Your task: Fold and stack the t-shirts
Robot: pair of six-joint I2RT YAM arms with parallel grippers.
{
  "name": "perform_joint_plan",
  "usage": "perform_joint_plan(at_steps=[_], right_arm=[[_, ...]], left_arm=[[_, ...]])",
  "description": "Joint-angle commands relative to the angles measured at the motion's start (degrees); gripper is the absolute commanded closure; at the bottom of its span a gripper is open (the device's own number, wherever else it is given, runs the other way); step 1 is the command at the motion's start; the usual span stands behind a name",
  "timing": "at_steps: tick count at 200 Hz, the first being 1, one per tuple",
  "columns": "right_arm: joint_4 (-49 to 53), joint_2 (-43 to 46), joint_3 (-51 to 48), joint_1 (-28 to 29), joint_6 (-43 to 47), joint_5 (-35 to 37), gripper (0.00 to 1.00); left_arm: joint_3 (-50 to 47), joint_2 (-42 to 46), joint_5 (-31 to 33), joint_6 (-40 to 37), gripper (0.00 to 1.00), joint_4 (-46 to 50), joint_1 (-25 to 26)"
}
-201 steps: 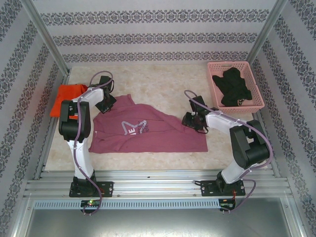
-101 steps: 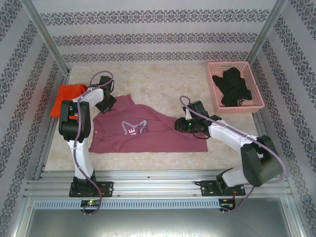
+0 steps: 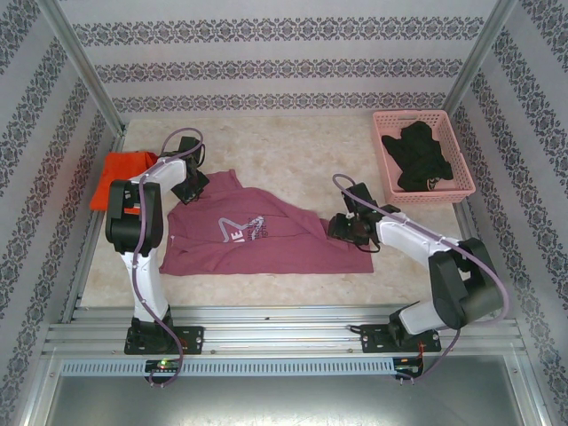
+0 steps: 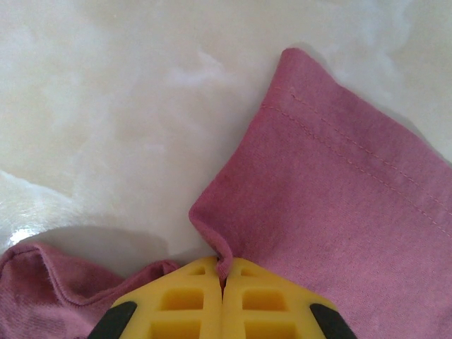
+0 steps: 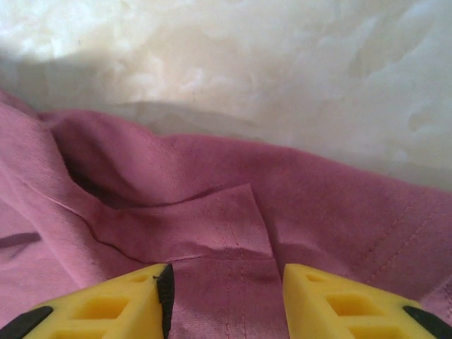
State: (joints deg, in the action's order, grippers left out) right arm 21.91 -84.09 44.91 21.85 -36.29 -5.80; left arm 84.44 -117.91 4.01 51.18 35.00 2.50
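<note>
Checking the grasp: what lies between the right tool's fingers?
Cloth of the maroon t-shirt, with a stitched seam, in the right wrist view; the right tool stands open.

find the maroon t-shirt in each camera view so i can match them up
top external: maroon t-shirt spread flat mid-table.
left wrist: maroon t-shirt at right and along the bottom.
right wrist: maroon t-shirt rumpled across the lower half.
shared landmark: cream marbled table.

White arms [image 3: 146,266], black joints [image 3: 124,226], yellow tool fingers [image 5: 106,300] — cables [image 3: 185,132] apparently purplish-grey.
</note>
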Motion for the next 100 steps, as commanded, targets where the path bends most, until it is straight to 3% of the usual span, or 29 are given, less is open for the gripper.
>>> perform_joint_plan(at_steps=[1,55,100], right_arm=[[-1.7,-2.7,-0.6,-0.8,-1.5,-2.8,0.61],[-2.2,-4.2,2.7,-1.3,0.7,-0.3,1.00],[-2.5,-4.0,5.9,-3.1,3.9,2.6,1.00]], left_arm=[[-0.6,1.2,-0.4,-0.8,1.00,-1.0,-0.7],[-0.9,1.7,0.5,-1.2,1.00,-0.4,-0.7],[-0.9,1.5,0.0,-1.2,1.00,-0.7,-0.8]])
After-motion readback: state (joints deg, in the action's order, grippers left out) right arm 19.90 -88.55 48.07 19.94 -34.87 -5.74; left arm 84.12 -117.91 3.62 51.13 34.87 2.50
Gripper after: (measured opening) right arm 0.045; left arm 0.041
